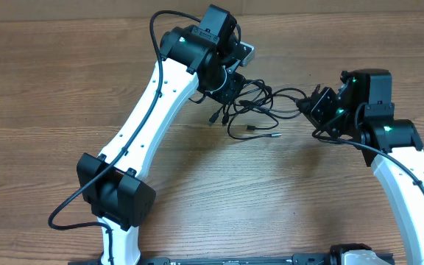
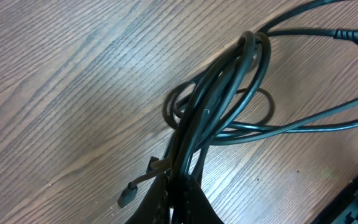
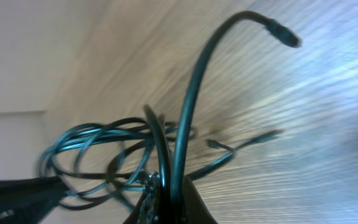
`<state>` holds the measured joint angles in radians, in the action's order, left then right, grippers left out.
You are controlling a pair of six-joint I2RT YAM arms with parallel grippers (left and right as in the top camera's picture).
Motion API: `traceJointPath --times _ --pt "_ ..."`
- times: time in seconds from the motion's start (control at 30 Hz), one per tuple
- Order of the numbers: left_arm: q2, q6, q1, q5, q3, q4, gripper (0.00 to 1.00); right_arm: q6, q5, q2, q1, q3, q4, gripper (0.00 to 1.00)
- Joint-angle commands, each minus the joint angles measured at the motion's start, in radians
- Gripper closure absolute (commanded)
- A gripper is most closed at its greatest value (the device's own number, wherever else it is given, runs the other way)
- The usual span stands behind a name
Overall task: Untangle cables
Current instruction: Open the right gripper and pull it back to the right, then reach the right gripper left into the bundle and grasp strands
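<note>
No lettering, label, brand, number or sign can be read in any of the views; the cables (image 1: 255, 110) show no legible print; the wooden surface (image 1: 50, 88) bears only its grain.
</note>
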<state>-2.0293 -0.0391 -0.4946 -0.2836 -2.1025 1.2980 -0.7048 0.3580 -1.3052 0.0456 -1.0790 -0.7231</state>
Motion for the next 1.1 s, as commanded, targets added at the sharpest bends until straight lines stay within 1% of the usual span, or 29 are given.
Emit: traceJointPath --times 0.0,0.07,0.1,0.13,0.17,0.23,0.27,0.3,0.33,0.37,0.47,0.5,0.6,0.83,1.07 --pt "-0.009 -0.016 0.018 -0.004 -0.005 0.003 0.96 0.034 -0.209 0.012 -0.008 -0.022 -0.078 0.96" --pt "-0.009 -0.029 0.018 -0.005 -0.005 0.004 0.96 0.034 -0.315 0.004 -0.008 -0.022 -0.157 0.96" --pt "-0.009 -0.028 0.018 -0.006 -0.005 0.003 0.96 0.034 -0.323 0.002 -0.008 -0.022 -0.166 0.96" --pt "-0.009 -0.029 0.018 -0.006 -0.005 0.003 0.96 0.034 -0.323 -0.001 -0.008 -0.022 -0.176 0.93" --pt "-0.009 -0.029 0.018 -0.006 -0.005 0.003 0.95 0.034 -0.309 -0.002 -0.008 -0.022 -0.177 0.88" --pt "-0.009 -0.029 0.016 -0.006 -0.005 0.004 0.96 0.034 -0.225 -0.002 -0.008 -0.022 -0.148 0.85" --pt "-0.009 -0.029 0.016 -0.006 -0.005 0.005 0.96 0.034 -0.195 -0.002 -0.008 -0.022 -0.13 0.81" --pt "-0.009 -0.029 0.016 -0.005 -0.005 0.007 0.95 0.034 -0.15 -0.002 -0.008 -0.022 -0.099 0.7" --pt "-0.009 -0.029 0.016 -0.005 -0.005 0.008 0.96 0.034 -0.122 -0.002 -0.008 -0.022 -0.077 0.62" --pt "-0.009 -0.029 0.016 -0.005 -0.005 0.01 0.96 0.034 -0.064 -0.002 -0.008 -0.022 -0.032 0.48" --pt "-0.009 -0.029 0.016 -0.005 -0.005 0.01 0.96 0.034 0.029 -0.002 -0.008 -0.022 0.045 0.4" --pt "-0.009 -0.028 0.016 -0.006 -0.005 0.01 0.96 0.034 0.071 -0.002 -0.006 -0.022 0.081 0.38" --pt "-0.009 -0.029 0.016 -0.016 -0.005 0.01 0.96 0.033 0.111 -0.002 -0.006 -0.022 0.113 0.36" --pt "-0.009 -0.037 0.016 -0.157 -0.005 -0.025 0.96 0.033 0.217 -0.021 0.005 -0.022 0.147 0.35" --pt "-0.009 -0.037 0.016 -0.202 -0.005 -0.034 0.96 0.033 0.216 -0.091 0.073 -0.022 0.196 0.34"
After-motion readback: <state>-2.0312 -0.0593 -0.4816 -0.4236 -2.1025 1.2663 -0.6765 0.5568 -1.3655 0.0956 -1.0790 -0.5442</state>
